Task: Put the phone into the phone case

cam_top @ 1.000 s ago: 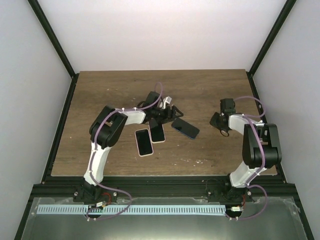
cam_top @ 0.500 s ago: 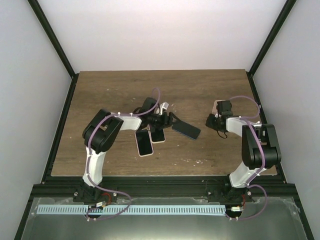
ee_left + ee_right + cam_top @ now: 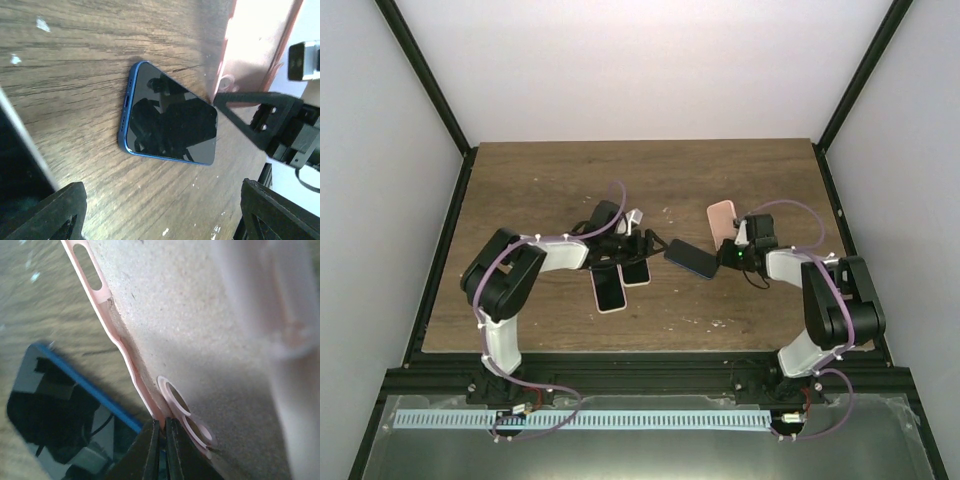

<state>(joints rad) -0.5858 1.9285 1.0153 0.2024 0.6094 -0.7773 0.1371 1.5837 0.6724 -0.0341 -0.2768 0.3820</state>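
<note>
Alignment step: right gripper (image 3: 736,255) pinches pink phone case (image 3: 722,221) by its edge, upper right of blue phone (image 3: 691,260), flat at top-view centre. Left gripper (image 3: 658,243) spread, empty. Next, probably: lift phone, seat into case.

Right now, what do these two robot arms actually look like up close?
The left arm and right arm match: rounded white shells between chunky black joints, with thin lilac cables looping loosely alongside. Each ends in two black fingers, wedge-shaped with angular edges.
</note>
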